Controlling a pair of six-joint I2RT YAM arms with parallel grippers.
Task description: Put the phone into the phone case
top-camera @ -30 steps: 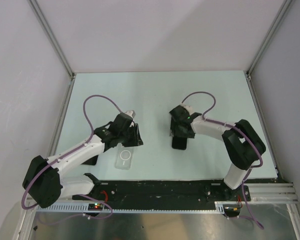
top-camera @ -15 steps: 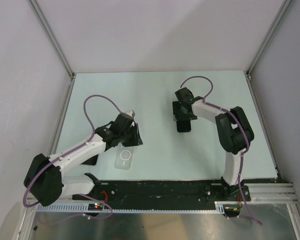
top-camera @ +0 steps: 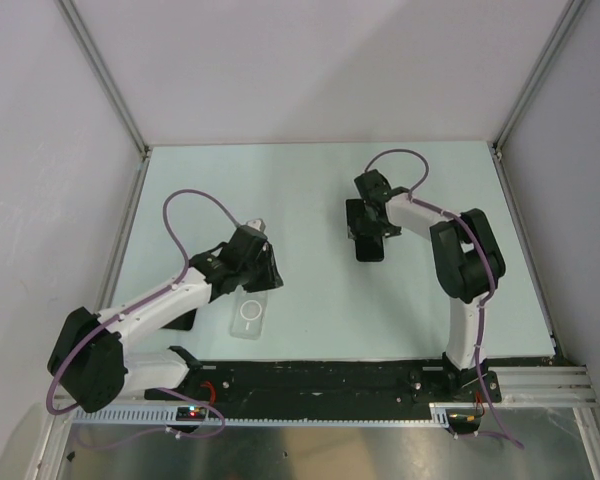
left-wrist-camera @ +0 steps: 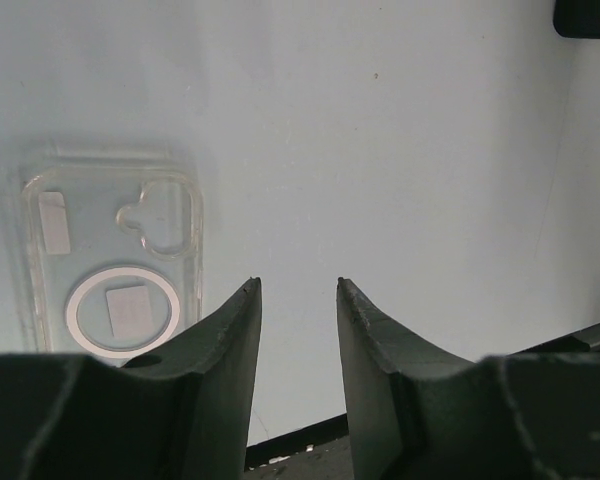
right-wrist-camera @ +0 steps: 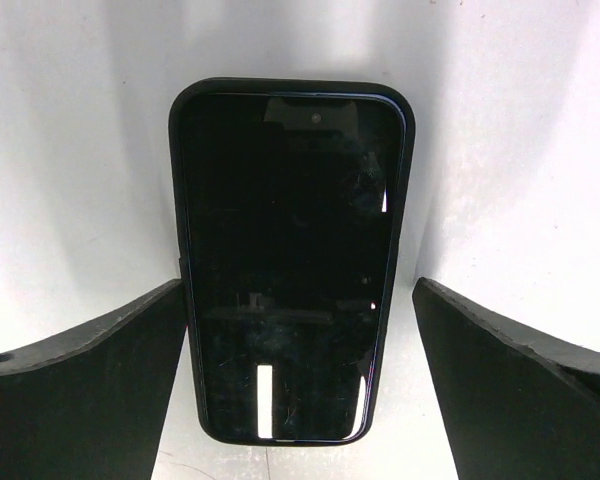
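The phone (right-wrist-camera: 290, 250) lies screen up on the table, black with a glossy dark screen. My right gripper (right-wrist-camera: 300, 285) is open and straddles its near end; the left finger is at the phone's edge and the right finger stands a little apart. In the top view the phone (top-camera: 368, 254) lies mid-table under that gripper (top-camera: 366, 236). The clear phone case (left-wrist-camera: 110, 260), with its white ring, lies flat to the left of my left gripper (left-wrist-camera: 298, 285), which is open and empty. In the top view the case (top-camera: 250, 318) is just in front of that gripper (top-camera: 271, 281).
A black corner of the phone (left-wrist-camera: 588, 15) shows at the top right of the left wrist view. The black base rail (top-camera: 320, 380) runs along the near edge. Metal posts (top-camera: 105, 80) and white walls enclose the table.
My right arm has swung toward the back of the table, and the phone lies farther back than a second ago. The left arm has barely moved.
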